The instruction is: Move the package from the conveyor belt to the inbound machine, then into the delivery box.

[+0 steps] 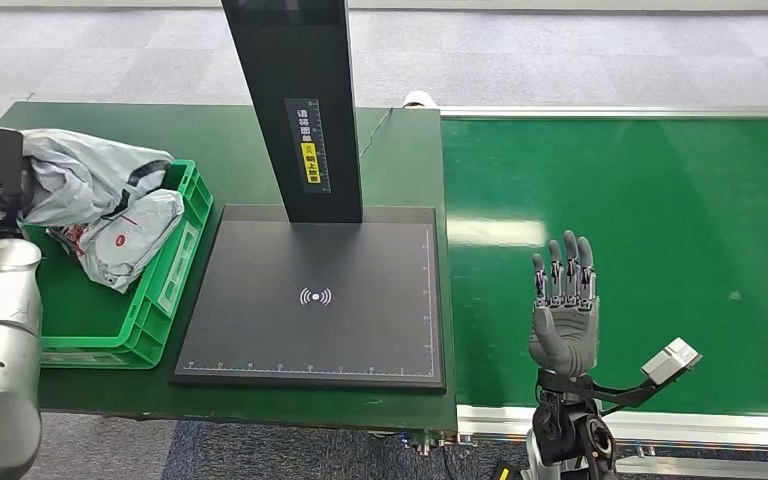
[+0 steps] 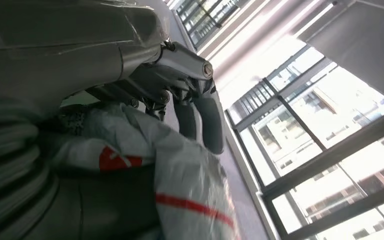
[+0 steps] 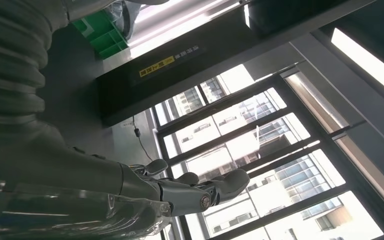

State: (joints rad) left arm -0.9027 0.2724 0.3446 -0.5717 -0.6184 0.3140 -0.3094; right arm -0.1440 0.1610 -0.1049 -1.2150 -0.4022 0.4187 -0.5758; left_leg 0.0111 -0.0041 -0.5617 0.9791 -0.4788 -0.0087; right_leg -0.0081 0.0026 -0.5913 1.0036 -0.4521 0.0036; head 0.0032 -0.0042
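While my left hand (image 2: 180,95) grips a grey package (image 1: 85,180) above the green delivery box (image 1: 175,275) at the counter's (image 1: 400,160) left end, another package (image 1: 125,240) lies inside it. My right hand (image 1: 563,310) hangs unclenched, fingers up, over the conveyor belt (image 1: 660,220), beside the inbound machine's black plate (image 1: 360,330).

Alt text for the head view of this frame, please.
The left hand holds a grey package over a green crate that already contains another package. The black scanner pad is bare, and the right hand is raised open above the green conveyor belt.
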